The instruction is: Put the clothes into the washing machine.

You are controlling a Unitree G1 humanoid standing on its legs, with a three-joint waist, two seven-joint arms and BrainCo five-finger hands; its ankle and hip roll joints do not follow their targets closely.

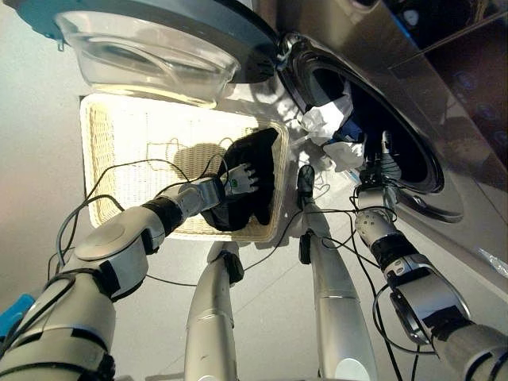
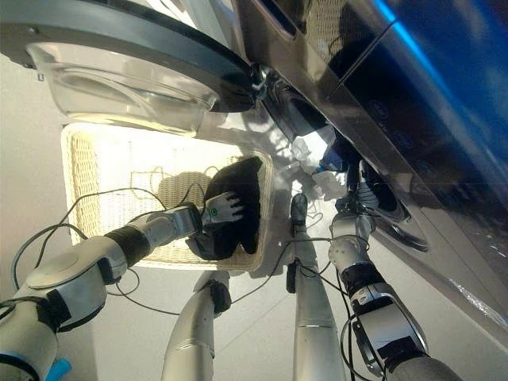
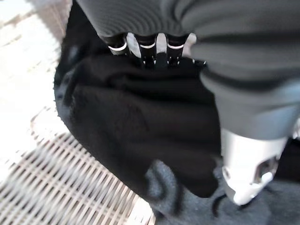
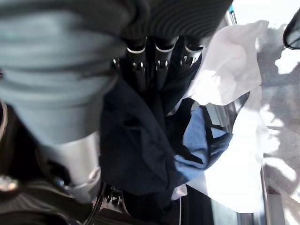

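Observation:
A black garment (image 1: 258, 159) lies heaped in the right corner of the pale wicker basket (image 1: 119, 135). My left hand (image 1: 240, 179) rests on it. In the left wrist view the fingers (image 3: 147, 47) are spread open over the black cloth (image 3: 140, 122). My right hand (image 1: 381, 171) is at the lower rim of the washing machine's drum opening (image 1: 381, 111), its fingers open against a dark blue garment (image 4: 136, 150). A white cloth (image 1: 324, 121) and a light blue piece (image 4: 199, 140) hang at the opening's rim.
The washer's round door (image 1: 151, 48) with its glass bowl stands open, over the basket's far side. The basket sits on the floor just left of the machine's steel front (image 1: 444, 71). Its left part shows bare wicker.

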